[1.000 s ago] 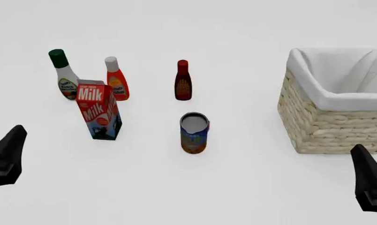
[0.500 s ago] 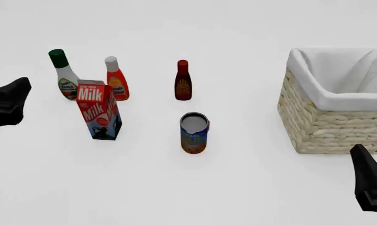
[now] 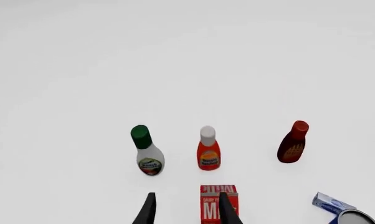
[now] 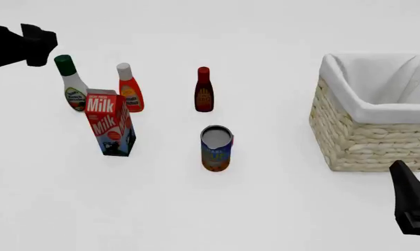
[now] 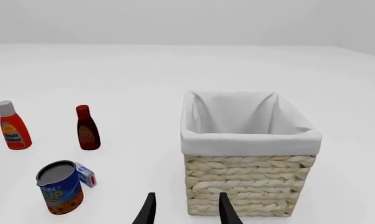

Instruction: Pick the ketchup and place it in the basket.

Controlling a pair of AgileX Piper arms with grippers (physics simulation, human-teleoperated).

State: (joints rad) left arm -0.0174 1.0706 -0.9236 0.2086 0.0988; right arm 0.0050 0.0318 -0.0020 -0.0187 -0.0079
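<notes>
The ketchup (image 4: 130, 89) is an orange-red squeeze bottle with a white cap. It stands upright at the back left, just behind the milk carton (image 4: 111, 123). It also shows in the left wrist view as the ketchup (image 3: 208, 154) and in the right wrist view as the ketchup (image 5: 12, 133). The basket (image 4: 363, 141) stands at the right, and its white lining holds nothing I can see. My left gripper (image 4: 41, 41) hangs high at the far left, open, well short of the ketchup. Low at the near right, my right gripper (image 4: 404, 178) is open in front of the basket (image 5: 250, 182).
A white bottle with a green cap (image 4: 72, 83) stands left of the ketchup. To the ketchup's right is a slim dark red bottle (image 4: 203, 90). An open-topped can (image 4: 216, 148) sits mid-table. The milk carton (image 3: 218, 207) lies just ahead of the left fingers.
My left gripper has risen and moved from the left edge's middle to the top left corner of the front view. The right gripper and all the objects have stayed put.
</notes>
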